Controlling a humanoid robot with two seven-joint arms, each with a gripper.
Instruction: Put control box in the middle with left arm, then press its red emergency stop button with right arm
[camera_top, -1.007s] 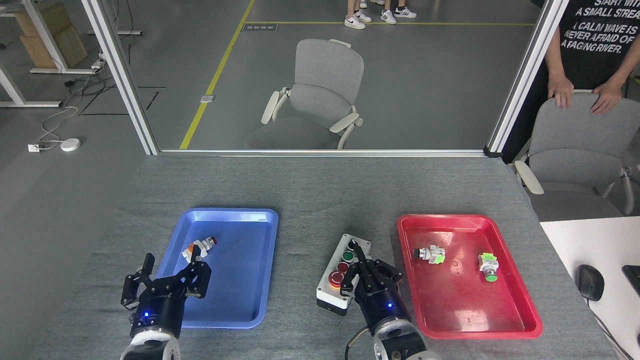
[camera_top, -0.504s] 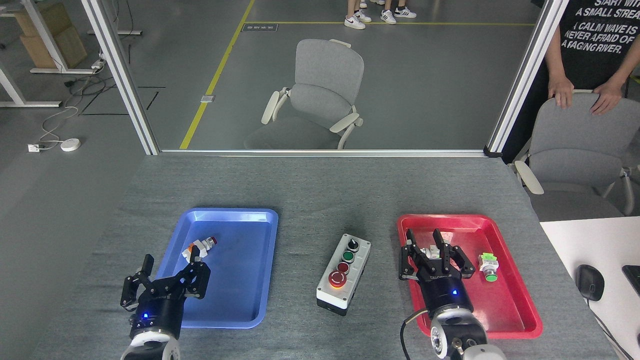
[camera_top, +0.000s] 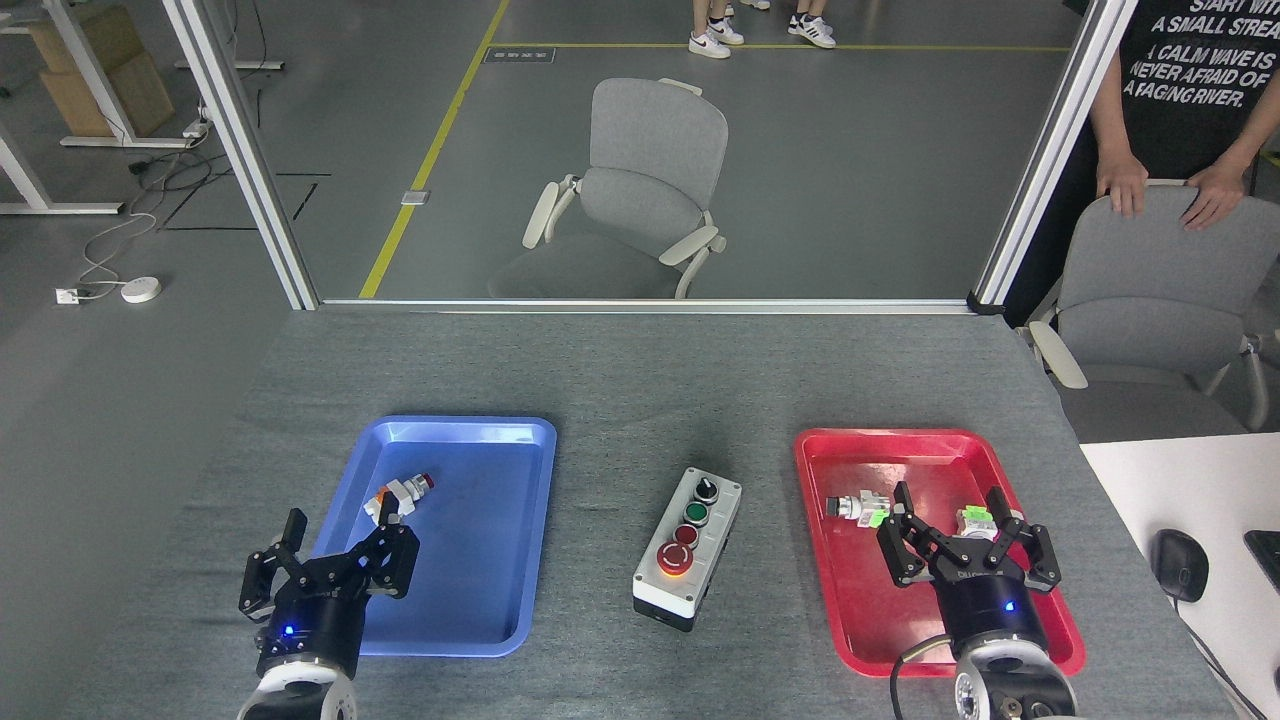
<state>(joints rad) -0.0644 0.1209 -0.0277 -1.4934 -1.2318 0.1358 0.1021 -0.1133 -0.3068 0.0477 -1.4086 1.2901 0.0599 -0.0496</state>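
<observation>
You are looking down at a grey felt bench from the robot's head. The control box, white-topped on a black base, sits on the bare felt between the blue tray and the red tray, touching neither. It lies at a slight angle, its red emergency stop button at the near end, a green button and a black selector behind it.

The left gripper hangs over the near left corner of the blue tray, fingers spread and holding nothing. The right gripper is over the near part of the red tray, well apart from the box, fingers splayed wide and empty. A small switch part lies in the blue tray; two more lie in the red one.

Judged from this, placing the box in the middle looks done. Nothing shows whether the stop button is latched down, so you cannot tell if the press remains.
</observation>
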